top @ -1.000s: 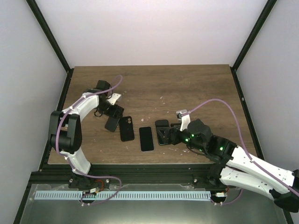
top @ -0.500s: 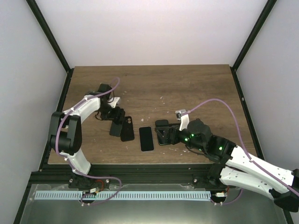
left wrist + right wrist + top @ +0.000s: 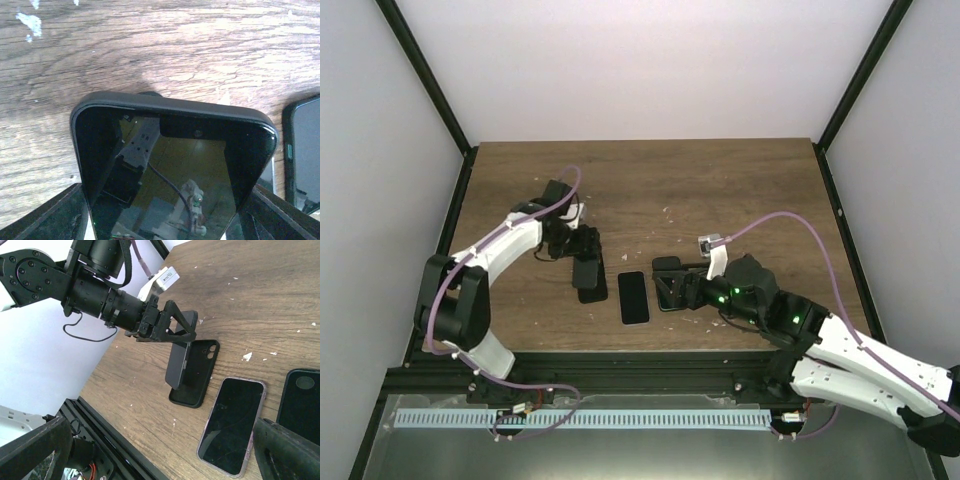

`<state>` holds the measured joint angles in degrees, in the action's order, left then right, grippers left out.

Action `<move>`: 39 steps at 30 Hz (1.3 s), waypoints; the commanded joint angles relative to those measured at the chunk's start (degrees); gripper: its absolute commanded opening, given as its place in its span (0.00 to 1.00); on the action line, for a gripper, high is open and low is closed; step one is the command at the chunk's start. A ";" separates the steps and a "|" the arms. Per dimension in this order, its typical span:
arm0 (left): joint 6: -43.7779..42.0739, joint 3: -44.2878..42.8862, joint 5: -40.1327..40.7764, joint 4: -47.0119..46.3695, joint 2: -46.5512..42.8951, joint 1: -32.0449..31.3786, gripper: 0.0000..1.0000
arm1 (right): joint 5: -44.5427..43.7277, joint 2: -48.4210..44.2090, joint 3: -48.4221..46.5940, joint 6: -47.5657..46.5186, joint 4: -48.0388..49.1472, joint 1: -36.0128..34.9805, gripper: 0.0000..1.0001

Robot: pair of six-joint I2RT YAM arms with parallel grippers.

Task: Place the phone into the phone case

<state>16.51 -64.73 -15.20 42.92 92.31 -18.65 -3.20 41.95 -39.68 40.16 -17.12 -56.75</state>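
Note:
My left gripper (image 3: 582, 252) is shut on the phone (image 3: 177, 362), a slim dark slab with a glossy screen (image 3: 170, 165). It holds the phone steeply tilted, lower end down, over the left side of an opaque black cover with a camera cutout (image 3: 202, 372), which lies flat (image 3: 593, 292). I cannot tell whether they touch. A second phone with a clear rim (image 3: 230, 425) lies face up just right of the cover (image 3: 633, 297). That rim is the only transparent shell I see; no white ring shows on it. My right gripper (image 3: 670, 285) is open and empty.
A dark slab with a faint ring mark (image 3: 300, 400) lies under my right gripper, right of the clear-rimmed phone. Small white flecks (image 3: 247, 356) dot the wooden table (image 3: 720, 190). The black frame rail (image 3: 125, 450) runs along the near edge.
My left gripper has carried the phone to the right, from beside the black cover to over it. My right arm has barely moved.

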 commanded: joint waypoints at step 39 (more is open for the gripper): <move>16.75 5.34 12.99 -8.10 2.62 -8.48 0.43 | 0.91 -0.99 0.92 1.26 0.84 0.28 1.00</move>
<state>30.98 -59.55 -3.90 35.22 94.50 -26.26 -2.83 41.21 -39.16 40.60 -17.45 -56.75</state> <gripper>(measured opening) 0.786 0.998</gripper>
